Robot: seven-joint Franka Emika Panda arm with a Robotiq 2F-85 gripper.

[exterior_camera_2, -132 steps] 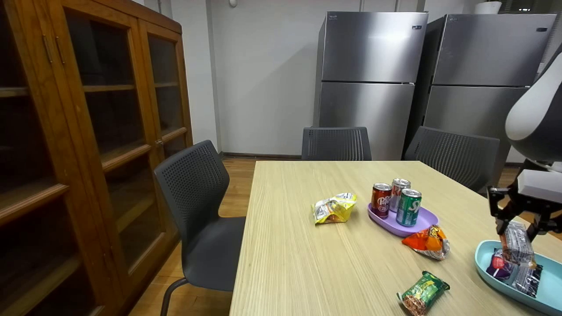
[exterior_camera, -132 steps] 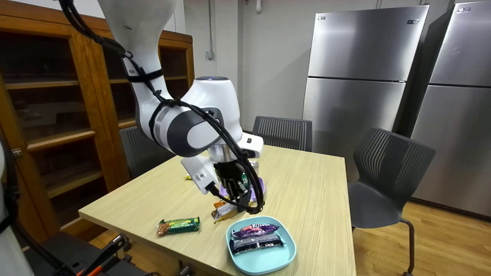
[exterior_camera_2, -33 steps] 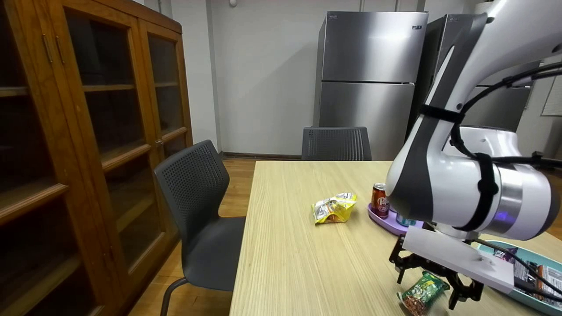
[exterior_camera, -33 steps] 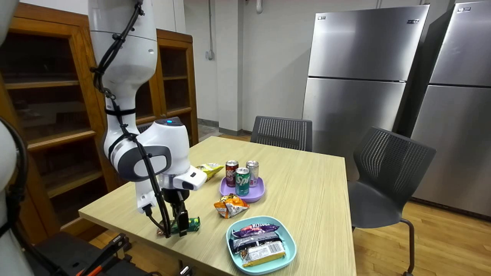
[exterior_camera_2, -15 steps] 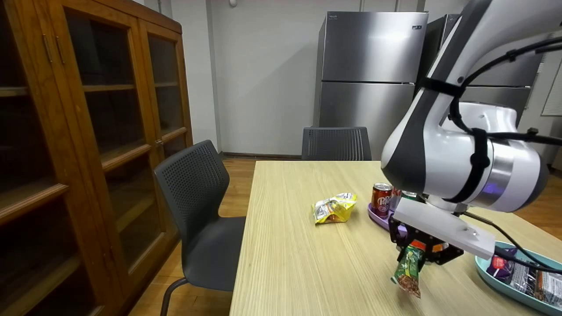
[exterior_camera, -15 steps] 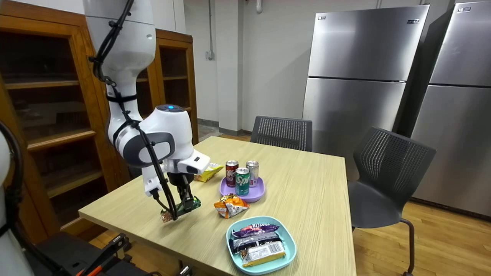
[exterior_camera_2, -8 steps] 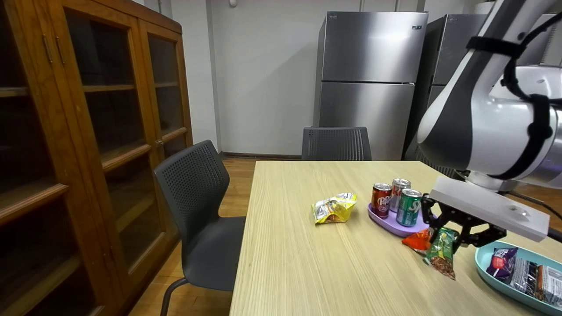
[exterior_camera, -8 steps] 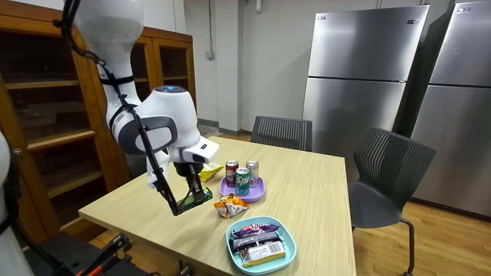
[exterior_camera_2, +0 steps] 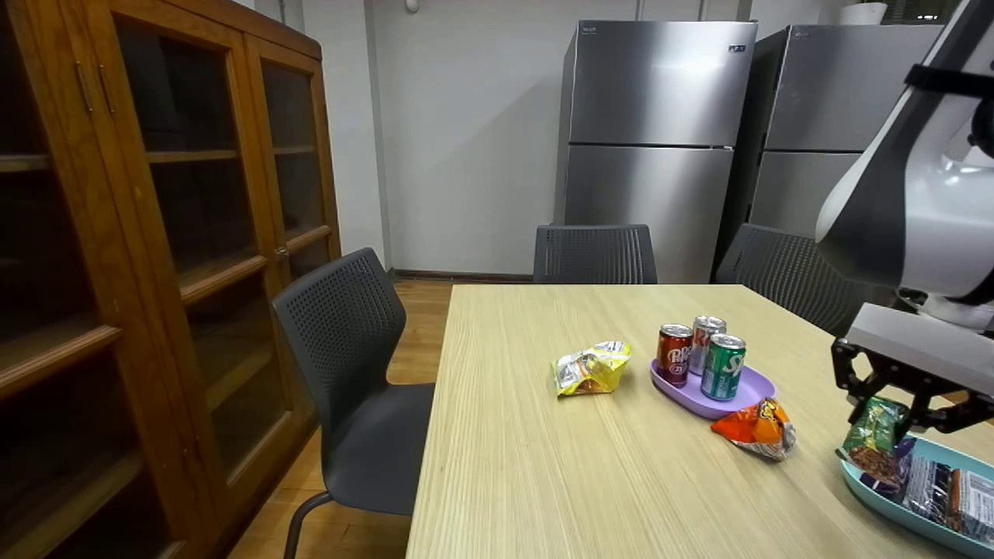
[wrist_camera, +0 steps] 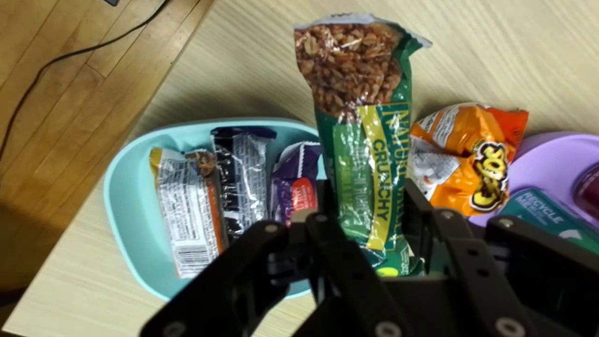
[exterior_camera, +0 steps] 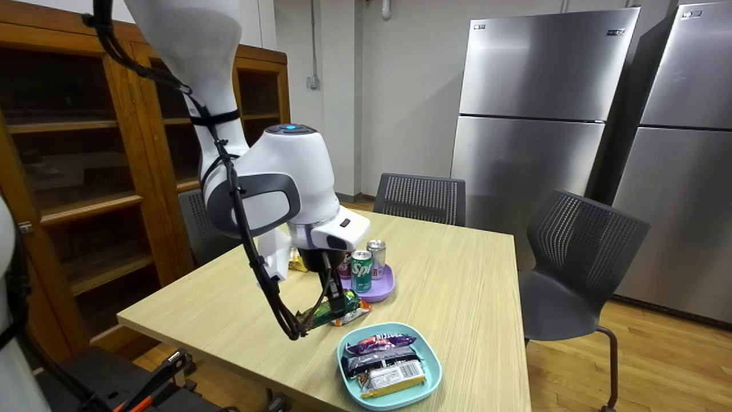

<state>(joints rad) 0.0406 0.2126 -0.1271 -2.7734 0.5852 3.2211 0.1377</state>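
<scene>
Green-wrapped granola bar pinched in our gripper, in mid-air.
Our arm bends over, gripper pointing down; in the wrist view we see a turquoise tray and an orange bag on the tabletop, either side of the bar.

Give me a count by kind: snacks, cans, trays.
Bars: 4 (green bar, purple bar, dark bar, white bar)
Bags: 2 (yellow bag, orange bag)
Cans: 3 (red can, silver can, green can)
Trays: 2 (turquoise tray, lavender tray)
Total: 11
</scene>
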